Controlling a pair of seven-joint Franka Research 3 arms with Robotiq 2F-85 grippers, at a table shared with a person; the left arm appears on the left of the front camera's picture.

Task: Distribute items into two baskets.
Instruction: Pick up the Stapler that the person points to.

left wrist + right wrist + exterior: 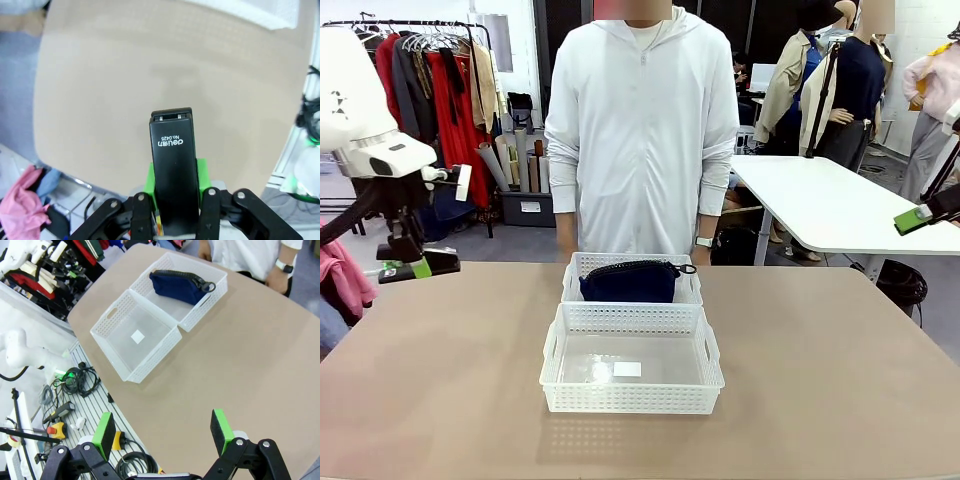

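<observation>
White arms; black claws, green pads; person's white zip hoodie (pixel 640 130).

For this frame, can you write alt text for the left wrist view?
The left gripper, with green pads, is shut on a black stapler that points away from the camera, white print on its upper face. Beyond it lies a bare tan table, with a white basket at the far top edge.

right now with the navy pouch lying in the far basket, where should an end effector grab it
Take the navy pouch from above, pinching across its zipper edge near the middle. It leaves space in the far basket, so the long sides offer room; the top ridge stands clear above the rim.
</observation>
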